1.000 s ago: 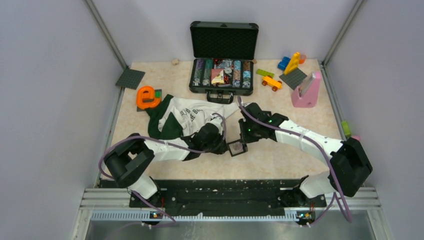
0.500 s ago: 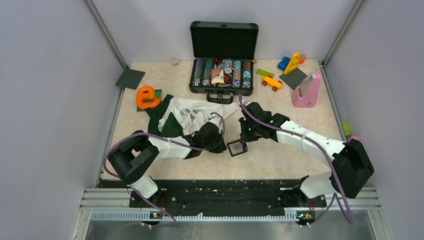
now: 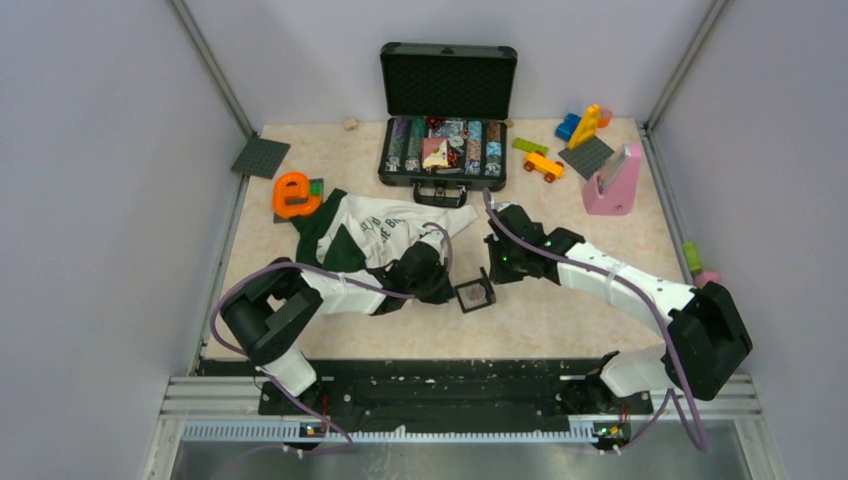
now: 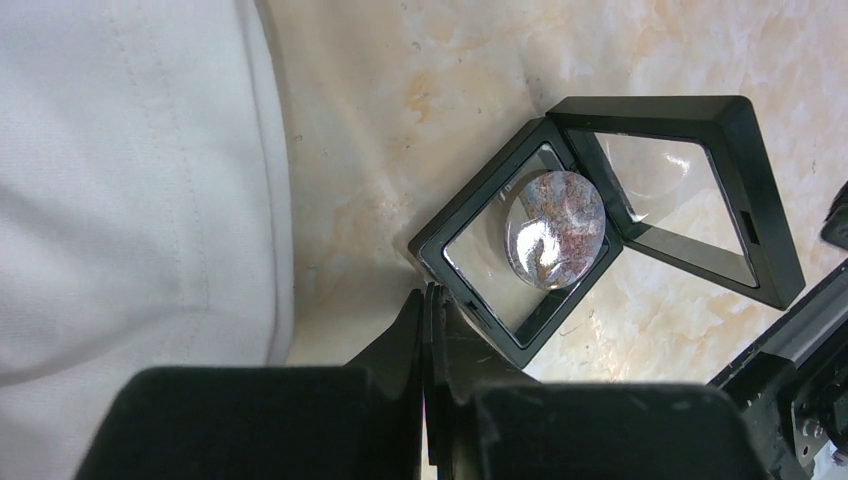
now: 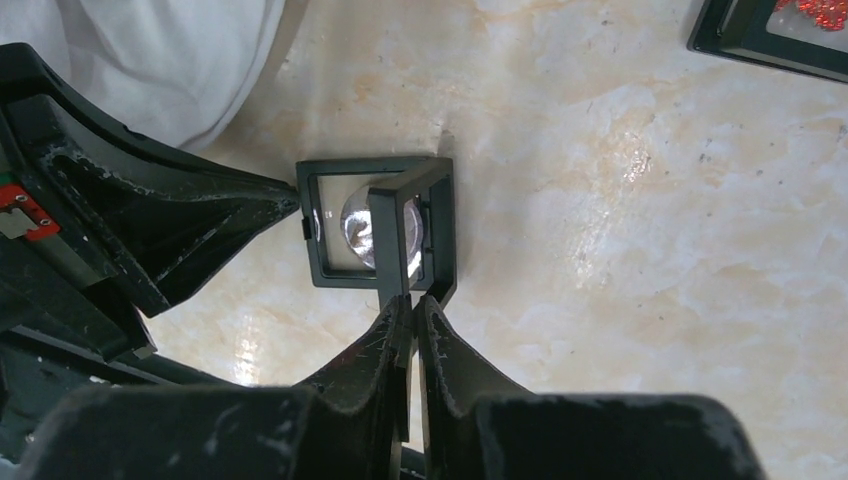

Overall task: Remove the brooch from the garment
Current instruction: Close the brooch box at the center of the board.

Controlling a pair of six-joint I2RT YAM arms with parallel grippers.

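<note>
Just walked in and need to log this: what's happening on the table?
Both arms are working a small black display case beside the white garment. The left tool rests against its base edge. The right tool is near the raised lid, which stands open over a shiny round piece. The brooch is not visible in these views.

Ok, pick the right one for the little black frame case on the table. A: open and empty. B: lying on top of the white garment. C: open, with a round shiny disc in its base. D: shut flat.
C: in the left wrist view the frame case has its lid swung open and a round shimmering disc sits in its base; it stands on the table beside the garment, not on it.
</note>
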